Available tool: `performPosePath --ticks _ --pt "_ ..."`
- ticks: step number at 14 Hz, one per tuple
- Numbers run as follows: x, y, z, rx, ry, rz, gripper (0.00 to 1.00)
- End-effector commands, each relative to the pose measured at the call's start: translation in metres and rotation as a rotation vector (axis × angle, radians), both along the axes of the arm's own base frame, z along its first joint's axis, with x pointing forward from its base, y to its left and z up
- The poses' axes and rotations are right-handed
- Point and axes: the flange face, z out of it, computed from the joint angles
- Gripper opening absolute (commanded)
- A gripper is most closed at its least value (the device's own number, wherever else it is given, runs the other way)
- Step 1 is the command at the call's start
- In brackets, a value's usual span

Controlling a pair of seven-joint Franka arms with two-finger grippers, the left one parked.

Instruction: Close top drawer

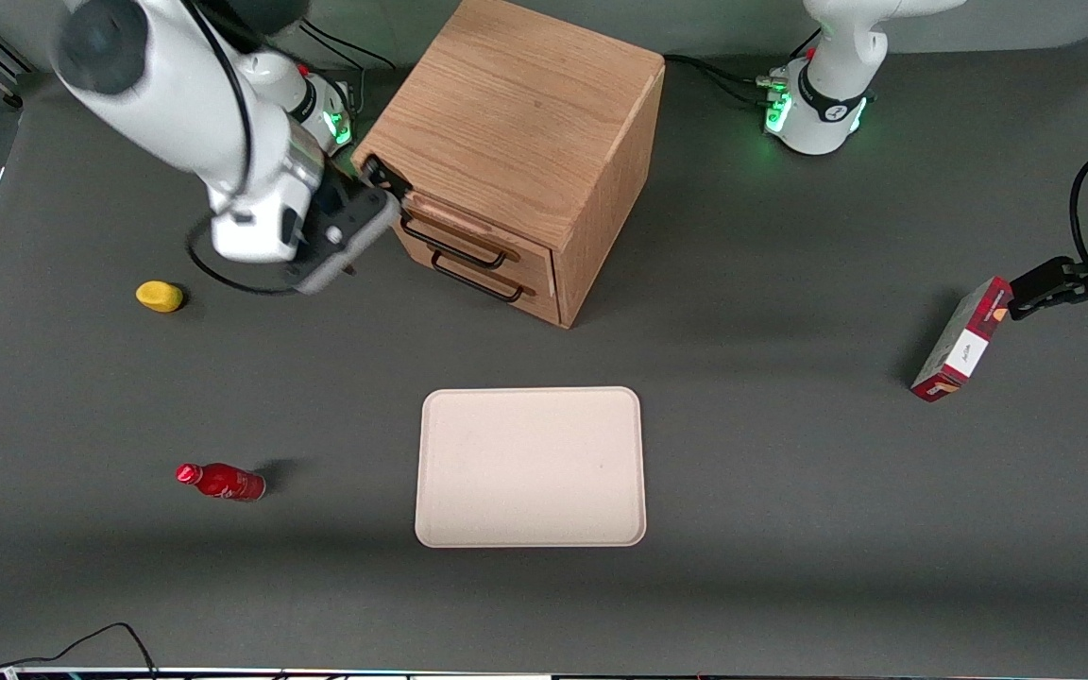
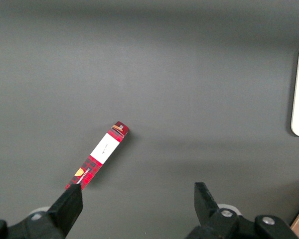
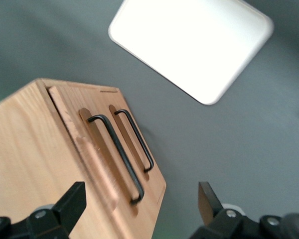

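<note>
The oak cabinet (image 1: 516, 123) stands in the middle of the table, farther from the front camera than the tray. Its top drawer (image 1: 468, 229) is flush with the cabinet face, and its black bar handle (image 1: 454, 249) sits above the bottom drawer's handle (image 1: 478, 281). My right gripper (image 1: 366, 222) is open and empty. It hovers high above the drawer fronts, at the cabinet corner toward the working arm's end. In the right wrist view the top drawer's handle (image 3: 117, 157) lies between my spread fingers (image 3: 72, 201), and my gripper (image 3: 139, 201) is well above the drawer front (image 3: 89, 149).
A beige tray (image 1: 531, 467) lies nearer the front camera than the cabinet. A red bottle (image 1: 221, 481) and a yellow object (image 1: 159, 296) lie toward the working arm's end. A red box (image 1: 962, 341) stands toward the parked arm's end.
</note>
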Motion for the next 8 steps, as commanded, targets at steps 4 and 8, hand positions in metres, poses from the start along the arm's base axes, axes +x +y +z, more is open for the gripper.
performPosePath --ticks 4,8 --pt "-0.068 -0.098 0.128 -0.239 -0.116 -0.563 1.0" --pt "-0.041 -0.201 0.11 -0.24 -0.039 -0.737 1.0"
